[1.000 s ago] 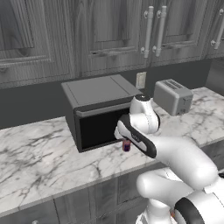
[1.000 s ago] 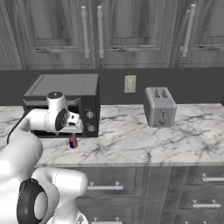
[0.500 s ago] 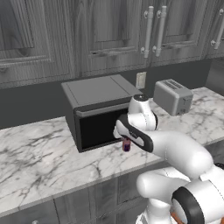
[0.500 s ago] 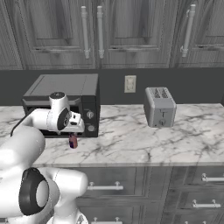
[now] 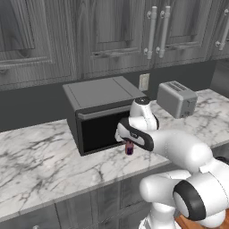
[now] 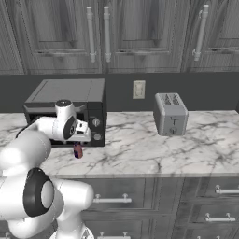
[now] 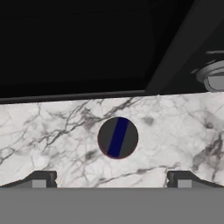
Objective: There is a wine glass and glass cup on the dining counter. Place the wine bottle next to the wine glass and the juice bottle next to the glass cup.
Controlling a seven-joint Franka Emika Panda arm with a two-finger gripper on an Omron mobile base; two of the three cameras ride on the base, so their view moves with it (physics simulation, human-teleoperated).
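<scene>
**Open hand above the juice bottle**

The juice bottle (image 5: 129, 148) stands upright on the marble worktop (image 5: 40, 165), just in front of the dark microwave (image 5: 96, 112). The hand (image 7: 111, 179) hangs directly over it with its fingers spread wide and holds nothing. In the hand view the bottle's round cap (image 7: 117, 137) (seen from above) lies between the two fingertips (image 7: 40, 179), apart from both. A grey toaster (image 6: 170, 113) stands further right on the worktop.

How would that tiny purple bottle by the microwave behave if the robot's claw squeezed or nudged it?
The juice bottle looks small and narrow, standing upright on the marble counter, so a sideways nudge would probably tip it. Its round top suggests it could roll once down. It seems rigid and likely light. The open gripper hovers above it.
</scene>
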